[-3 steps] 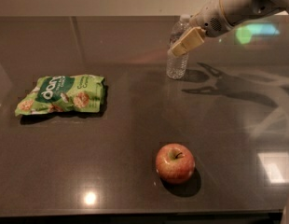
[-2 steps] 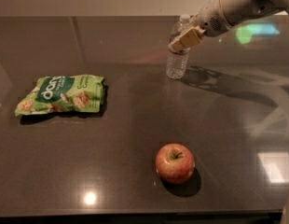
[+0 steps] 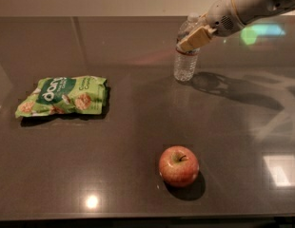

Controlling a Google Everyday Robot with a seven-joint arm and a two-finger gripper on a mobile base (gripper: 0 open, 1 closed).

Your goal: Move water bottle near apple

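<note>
The water bottle (image 3: 185,65), clear and ribbed with a white cap and a dark label band, stands upright on the dark table toward the back, just right of centre. My gripper (image 3: 193,37) reaches in from the top right and sits at the bottle's upper part, over its label band, covering part of it. The red apple (image 3: 179,166) with yellowish patches and a short stem rests near the front edge, well in front of the bottle and apart from it.
A green snack bag (image 3: 63,96) lies flat at the left of the table (image 3: 133,127). The arm's shadow falls on the table to the right of the bottle. The table's front edge runs just below the apple.
My gripper has stayed at about the same height at the bottle's upper part. The bottle stays at about the same spot on the table. The apple and the snack bag have not moved.
</note>
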